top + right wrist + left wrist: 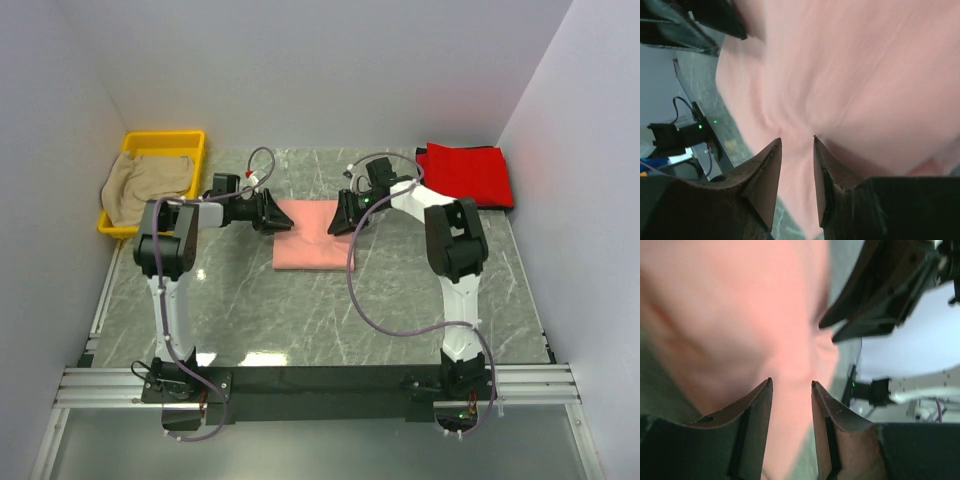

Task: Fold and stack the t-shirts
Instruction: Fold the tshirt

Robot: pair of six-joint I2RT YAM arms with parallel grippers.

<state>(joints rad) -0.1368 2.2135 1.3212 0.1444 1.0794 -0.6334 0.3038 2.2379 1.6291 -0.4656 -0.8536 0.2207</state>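
The salmon-pink t-shirt lies folded into a rectangle on the marble table. My left gripper is over its left part and my right gripper over its right part, the two facing each other. In the left wrist view the jaws stand apart over the pink cloth. In the right wrist view the jaws also stand apart over the cloth. The bright red t-shirt lies folded at the far right. The beige-tan t-shirt is bunched in the bin.
The yellow plastic bin stands at the far left corner, against the left wall. White walls close in the table on the left, back and right. An aluminium rail runs along the near edge by the arm bases.
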